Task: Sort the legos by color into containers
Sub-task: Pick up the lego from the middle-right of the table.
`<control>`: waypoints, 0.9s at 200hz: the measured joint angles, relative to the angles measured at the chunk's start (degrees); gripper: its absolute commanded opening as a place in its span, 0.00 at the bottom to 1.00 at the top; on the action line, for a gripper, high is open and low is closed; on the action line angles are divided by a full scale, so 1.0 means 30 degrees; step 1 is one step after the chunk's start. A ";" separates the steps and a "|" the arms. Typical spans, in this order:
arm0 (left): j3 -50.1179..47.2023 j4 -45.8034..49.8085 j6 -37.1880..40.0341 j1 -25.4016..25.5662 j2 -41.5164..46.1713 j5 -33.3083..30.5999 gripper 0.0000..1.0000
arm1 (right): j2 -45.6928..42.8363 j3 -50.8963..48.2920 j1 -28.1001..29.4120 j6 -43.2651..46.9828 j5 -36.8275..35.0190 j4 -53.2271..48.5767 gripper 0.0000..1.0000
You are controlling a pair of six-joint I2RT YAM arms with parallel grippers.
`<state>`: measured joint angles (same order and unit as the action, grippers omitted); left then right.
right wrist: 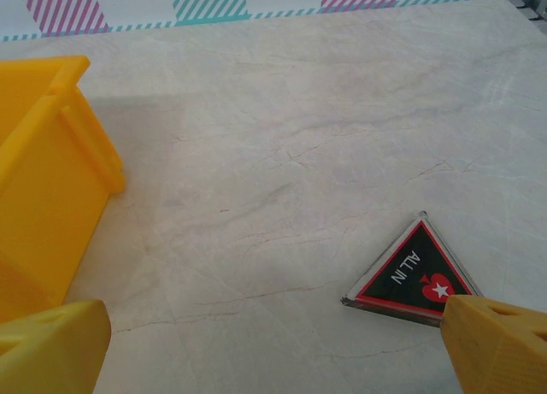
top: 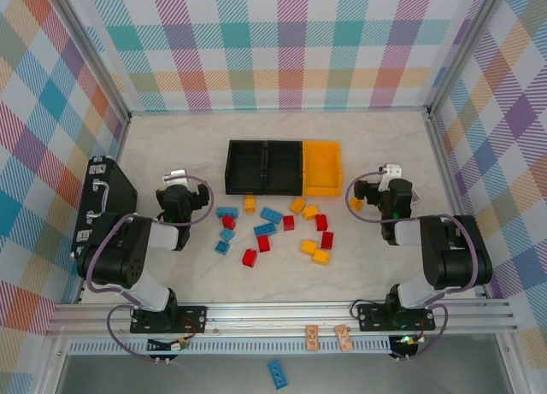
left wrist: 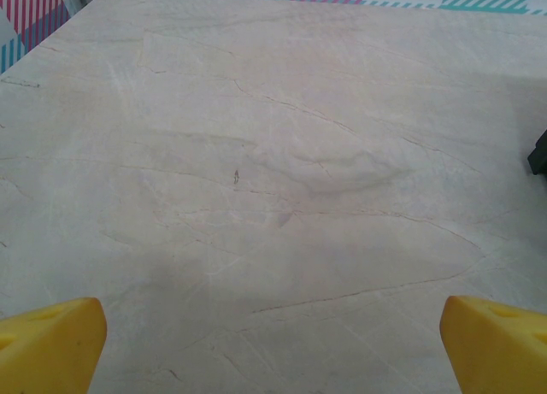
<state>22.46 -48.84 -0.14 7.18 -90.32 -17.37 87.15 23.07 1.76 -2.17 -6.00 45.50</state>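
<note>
Pale marble-patterned worktop [top: 171,138], walled by checked panels. Two arms fold low at the near rail, one on each side, which leaves the middle open to both.

Large black hard case with a handle [top: 107,202] lies at the left edge beside the left arm, well apart from the sorting. No part in the task, as I judge.

Three open-top bins stand in a row at the far side of the scatter: two black plastic bins [top: 266,166], then one yellow-orange plastic bin [top: 323,165] at the right end, walls touching as far as I can tell. Mouths up, just behind the bricks, so a pick means a short carry and a drop from above. All three look empty; sorting not yet begun, I judge.

Left tool [left wrist: 273,351]: yellow fingertips spread wide, nothing between them. It faces the far wall over bare worktop and, I judge, must turn inward before any pick.

Right tool [right wrist: 273,351]: likewise spread and holding nothing, with a corner of the yellow-orange bin to its left.

Small studded plastic legos [top: 273,230]: about sixteen in blue, red and yellow-orange, loose and mixed on the worktop between the arms, just in front of the bins. Blues lean left, yellow-orange ones right. One blue brick [top: 278,373] lies off the worktop on the lower ledge below the rail, probably awkward to reach.

Small triangular clear-plastic card, black and red, printed "ALL IN" [right wrist: 410,274], lies flat just beside the right tool's fingertip [right wrist: 496,343]. A stray, not for sorting.
</note>
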 measured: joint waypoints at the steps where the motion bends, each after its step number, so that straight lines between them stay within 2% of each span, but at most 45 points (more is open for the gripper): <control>1: 0.0029 0.0146 0.0007 0.0000 0.0029 0.0000 1.00 | -0.0029 0.0007 0.0000 0.0000 -0.0022 -0.0073 0.99; 30: 0.1807 0.3694 0.0138 -0.0036 0.1144 0.0474 1.00 | -0.2470 0.0707 0.0000 -0.0109 -0.0342 -0.3038 0.99; 65: 0.3410 0.6295 -0.0153 -0.0036 0.3475 0.0430 1.00 | -0.4983 0.2586 0.0000 -0.1209 -0.0270 -0.6113 0.99; 79: 0.3985 0.7665 -0.1209 -0.0036 0.4568 0.0641 0.99 | -0.5632 0.3672 0.0000 -0.2681 -0.0262 -0.8138 0.99; 94: 0.4962 0.9566 -0.3519 -0.0051 0.5559 0.1151 1.00 | -0.6033 0.5340 -0.0036 -0.5428 -0.0408 -1.1373 1.00; 113: 0.6535 1.2029 -0.6222 -0.0102 0.6149 0.2433 1.00 | -0.6033 0.6943 -0.0211 -0.7548 0.0124 -1.4433 0.86; 141: 0.7912 1.4702 -0.8590 -0.0102 0.6207 0.5209 0.85 | -0.5136 0.8415 -0.0233 -0.9544 0.1231 -1.8673 0.75; 164: 0.8036 1.6793 -0.9602 0.0270 0.6207 0.7082 0.75 | -0.3585 0.9486 -0.0233 -1.0469 0.2011 -2.2236 0.72; 180: 0.8043 1.8200 -0.9777 0.1005 0.6207 0.7883 0.73 | -0.2681 0.9879 -0.0226 -1.0841 0.2579 -2.3897 0.72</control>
<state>46.59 5.76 -29.47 10.20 -71.70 6.28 79.11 52.71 1.08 -34.70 1.74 -26.20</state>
